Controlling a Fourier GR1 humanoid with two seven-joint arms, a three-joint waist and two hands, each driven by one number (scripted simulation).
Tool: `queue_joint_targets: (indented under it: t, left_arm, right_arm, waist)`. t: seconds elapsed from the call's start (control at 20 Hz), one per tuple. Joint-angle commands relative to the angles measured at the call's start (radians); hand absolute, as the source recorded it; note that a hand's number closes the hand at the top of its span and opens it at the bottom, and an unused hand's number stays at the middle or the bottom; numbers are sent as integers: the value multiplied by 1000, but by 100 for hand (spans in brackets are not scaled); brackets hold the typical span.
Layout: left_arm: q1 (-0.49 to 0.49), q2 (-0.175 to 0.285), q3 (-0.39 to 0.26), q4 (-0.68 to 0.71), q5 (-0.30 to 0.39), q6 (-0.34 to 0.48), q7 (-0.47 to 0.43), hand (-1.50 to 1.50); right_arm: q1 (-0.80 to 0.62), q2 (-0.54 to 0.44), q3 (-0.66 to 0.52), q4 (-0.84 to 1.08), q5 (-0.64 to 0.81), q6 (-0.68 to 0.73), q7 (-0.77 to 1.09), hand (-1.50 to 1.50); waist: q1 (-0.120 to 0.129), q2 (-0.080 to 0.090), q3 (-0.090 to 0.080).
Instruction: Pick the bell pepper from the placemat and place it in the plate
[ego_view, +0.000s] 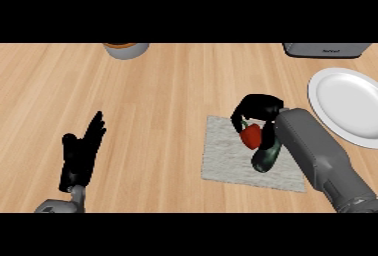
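The right hand (258, 106) reaches in from the lower right on its grey forearm, and its black fingers (238, 120) are curled round the upper end of the bell pepper (252, 136), grasping it. The pepper shows red under the hand, with a dark green eggplant running down toward the view's lower edge. It is over the right half of the grey placemat (224, 156); I cannot tell whether it rests on the cloth or is lifted off it. The white plate (347, 107) lies on the desk (170, 100) just right of the placemat, with nothing on it. The left hand (80, 155) rests at the lower left, fingers straight and released.
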Motion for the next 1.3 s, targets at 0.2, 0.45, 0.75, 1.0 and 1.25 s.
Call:
queue_joint_targets:
  t: [0.2, 0.45, 0.75, 1.0, 1.25]
  left_arm:
    - [10, 6, 10, -34, -21, 0, 26, 0]
    - [18, -4, 24, -1, -11, 3, -9, 0]
    - [-22, -32, 34, 54, -28, 29, -14, 0]
    - [11, -6, 48, 9, -17, 11, 8, 0]
    - [47, -4, 31, -36, -26, -8, 6, 0]
  right_arm:
    - [-10, -11, -141, 45, -44, -97, 166, 150]
    - [34, -126, -346, 94, -172, -209, 420, 150]
    - [37, -125, -405, -24, -189, -437, 549, 150]
    - [114, -178, -476, -224, -266, -483, 540, 150]
    - [197, -192, -497, -404, -246, -576, 692, 150]
  waist:
    - [-8, 2, 7]
    - [-41, -3, 6]
    - [-37, -2, 5]
    - [-59, -15, 5]
    - [-39, -8, 5]
